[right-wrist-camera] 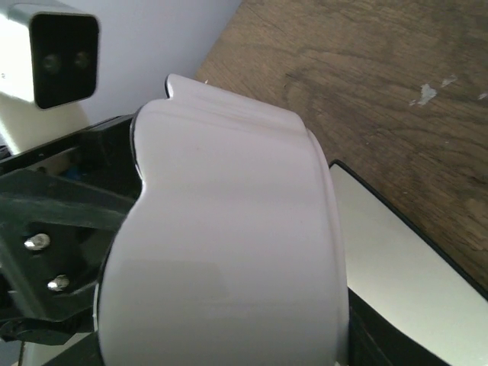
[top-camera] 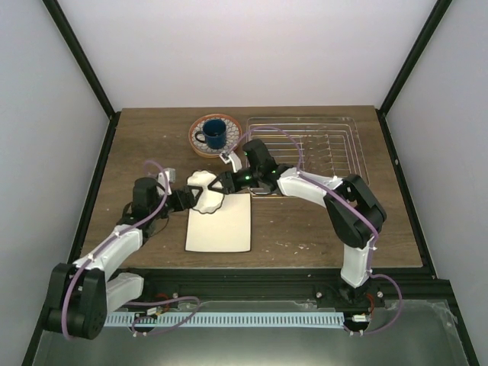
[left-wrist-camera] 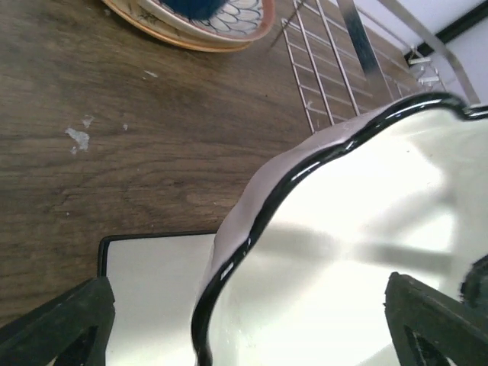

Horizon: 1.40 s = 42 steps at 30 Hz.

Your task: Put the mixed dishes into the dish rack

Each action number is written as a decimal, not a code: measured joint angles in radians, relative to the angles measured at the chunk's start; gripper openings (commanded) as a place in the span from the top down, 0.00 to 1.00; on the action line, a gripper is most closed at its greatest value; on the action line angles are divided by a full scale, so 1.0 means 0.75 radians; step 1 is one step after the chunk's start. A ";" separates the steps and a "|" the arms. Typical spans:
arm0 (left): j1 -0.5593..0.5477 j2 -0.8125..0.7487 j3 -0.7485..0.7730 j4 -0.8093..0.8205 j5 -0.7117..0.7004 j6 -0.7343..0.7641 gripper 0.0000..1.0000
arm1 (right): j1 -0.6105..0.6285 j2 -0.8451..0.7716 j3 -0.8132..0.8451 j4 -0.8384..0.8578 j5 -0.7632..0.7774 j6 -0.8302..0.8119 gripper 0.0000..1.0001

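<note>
Over cream plate (top-camera: 219, 226): left pincer (top-camera: 187, 200) wide, right pincer (top-camera: 223, 183) tight on bowl (top-camera: 206, 191).

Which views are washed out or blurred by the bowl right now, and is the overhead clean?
Left wrist: the white scalloped bowl is glary inside, with a shadow band across it; the rack behind is slightly soft. Right wrist: the bowl's outer wall fills the middle of the frame, pale and featureless. Top external: even light, faint shadows, no glare.
</note>
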 measured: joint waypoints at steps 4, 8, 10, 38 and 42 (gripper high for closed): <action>0.000 -0.090 0.003 -0.077 -0.034 0.013 0.00 | -0.022 -0.006 -0.001 -0.020 0.034 -0.016 0.67; 0.000 -0.172 0.012 -0.146 -0.071 0.013 0.00 | -0.039 -0.023 -0.001 -0.074 0.096 -0.050 0.67; 0.000 -0.218 0.018 -0.189 -0.104 0.009 0.00 | -0.040 -0.032 0.008 -0.126 0.143 -0.077 0.67; 0.000 -0.385 0.109 -0.425 -0.327 -0.015 0.00 | -0.042 -0.262 0.315 -0.632 1.306 -0.443 0.66; 0.000 -0.378 0.109 -0.425 -0.326 -0.015 0.00 | -0.053 -0.203 0.434 -0.636 1.457 -0.527 0.65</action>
